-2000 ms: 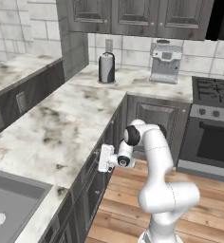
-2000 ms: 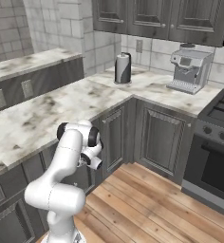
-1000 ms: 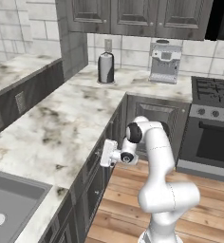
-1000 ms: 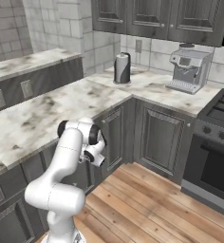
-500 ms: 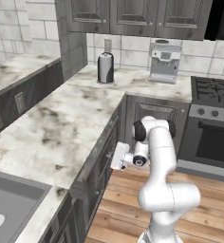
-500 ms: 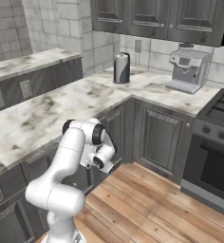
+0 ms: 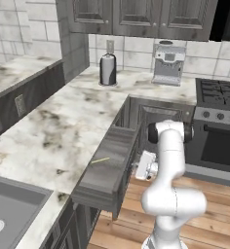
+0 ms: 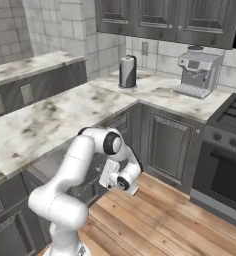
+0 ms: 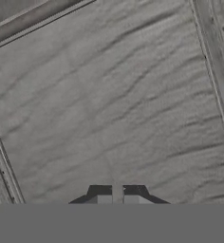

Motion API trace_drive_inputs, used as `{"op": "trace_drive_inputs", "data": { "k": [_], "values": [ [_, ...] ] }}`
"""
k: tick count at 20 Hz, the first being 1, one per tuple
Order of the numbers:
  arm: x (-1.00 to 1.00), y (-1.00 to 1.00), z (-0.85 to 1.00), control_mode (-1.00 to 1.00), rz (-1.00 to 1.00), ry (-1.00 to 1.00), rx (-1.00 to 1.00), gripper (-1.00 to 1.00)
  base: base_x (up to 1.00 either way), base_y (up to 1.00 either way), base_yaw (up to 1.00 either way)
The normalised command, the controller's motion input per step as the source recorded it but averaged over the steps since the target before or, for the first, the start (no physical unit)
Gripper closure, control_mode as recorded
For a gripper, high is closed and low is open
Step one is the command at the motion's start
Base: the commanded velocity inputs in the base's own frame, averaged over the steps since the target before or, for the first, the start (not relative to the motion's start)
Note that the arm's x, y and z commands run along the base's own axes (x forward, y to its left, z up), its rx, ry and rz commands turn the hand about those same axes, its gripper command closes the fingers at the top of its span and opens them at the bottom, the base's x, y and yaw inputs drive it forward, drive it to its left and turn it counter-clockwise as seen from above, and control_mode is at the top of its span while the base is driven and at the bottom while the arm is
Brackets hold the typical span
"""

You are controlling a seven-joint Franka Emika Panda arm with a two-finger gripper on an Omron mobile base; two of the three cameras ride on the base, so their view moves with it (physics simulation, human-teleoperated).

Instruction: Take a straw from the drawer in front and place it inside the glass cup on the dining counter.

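**Two fingertips closed on the knob at the drawer front**

Two dark fingertips (image 9: 104,199) slightly apart at the bottom centre of the hand view, holding the drawer's knob, facing a grey wood-grained panel.

Gripper (image 7: 136,168) low at centre of the left base view, just beside the front panel of the drawer (image 7: 118,189); at centre of the right base view (image 8: 131,189), low over the wooden floor (image 8: 155,225).

Drawer pulled well out, flat grey bottom exposed, open room above it.

Straw (image 7: 100,160) lying flat on the drawer bottom toward its left side, long axis running from lower left to upper right of the frame, apart from the gripper.

Marbled worktop (image 7: 53,126) to the left, sink (image 7: 9,219) at lower left.

Silvery canister (image 7: 107,69) and coffee machine (image 7: 168,64) at top centre, stove (image 7: 218,121) at right.

No readable writing or brand marks.
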Motion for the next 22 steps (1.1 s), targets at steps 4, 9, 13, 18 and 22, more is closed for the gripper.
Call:
{"op": "trace_drive_inputs", "data": {
  "k": [4,9,13,18,22],
  "values": [
    [-0.97,-1.00,0.00,-1.00,0.00,0.00,0.00,1.00,0.00,0.00,0.00],
    [-0.92,-1.00,0.00,-1.00,0.00,0.00,0.00,1.00,0.00,0.00,0.00],
    [-0.86,-0.99,0.00,-1.00,0.00,0.00,0.00,1.00,0.00,0.00,0.00],
    [-0.61,-0.64,0.00,-1.00,0.00,0.00,0.00,-1.00,0.00,0.00,0.00],
    [-0.04,-0.38,0.14,-1.00,-0.05,-0.02,-0.14,-1.00,0.00,0.00,0.00]
  ]
}}
